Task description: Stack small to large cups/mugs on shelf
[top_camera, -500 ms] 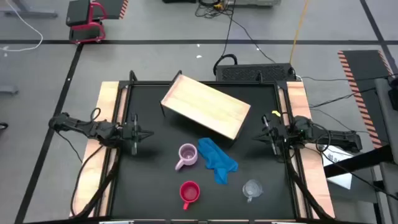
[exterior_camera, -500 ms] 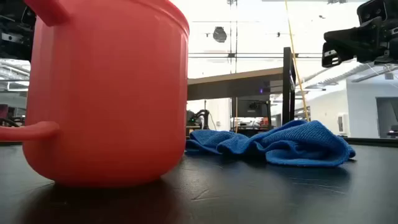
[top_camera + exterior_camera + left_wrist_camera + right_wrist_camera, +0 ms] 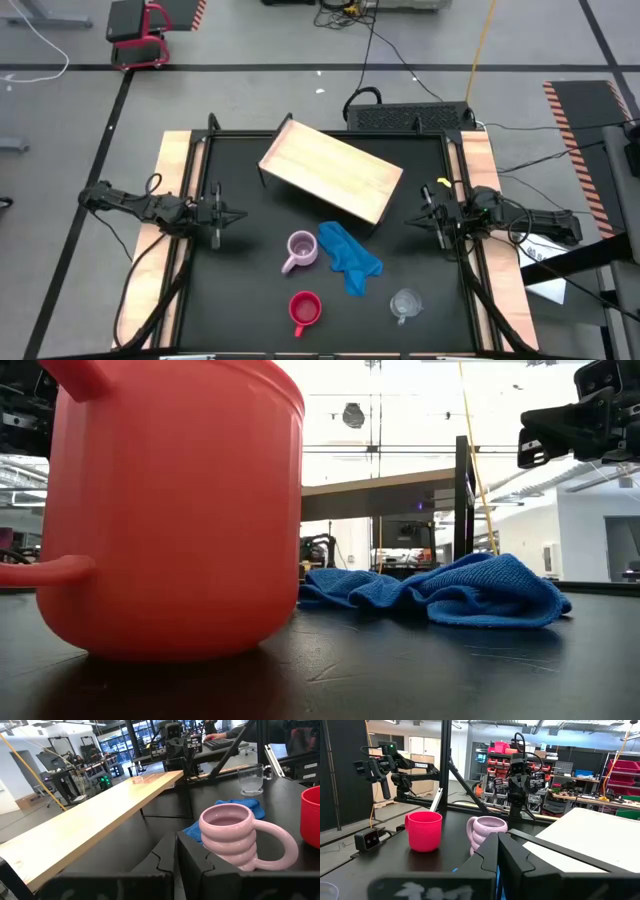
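The pale wooden shelf (image 3: 332, 173) stands slantwise on short legs at the table's far middle. The lilac-pink mug (image 3: 300, 250) sits upright on the black tabletop near the middle, and also shows in the left wrist view (image 3: 232, 836). The red mug (image 3: 304, 310) stands nearer the front edge. The clear cup (image 3: 405, 303) stands at the near right. My left gripper (image 3: 240, 213) hovers shut by the table's left side, pointing right. My right gripper (image 3: 410, 222) hovers shut by the right side, pointing left. Neither is near a cup.
A crumpled blue cloth (image 3: 350, 258) lies between the lilac mug and the clear cup, just in front of the shelf's near corner. Black frame rails (image 3: 196, 170) and wooden side boards (image 3: 175, 160) border the table. In the low view the red mug (image 3: 170, 510) fills the left.
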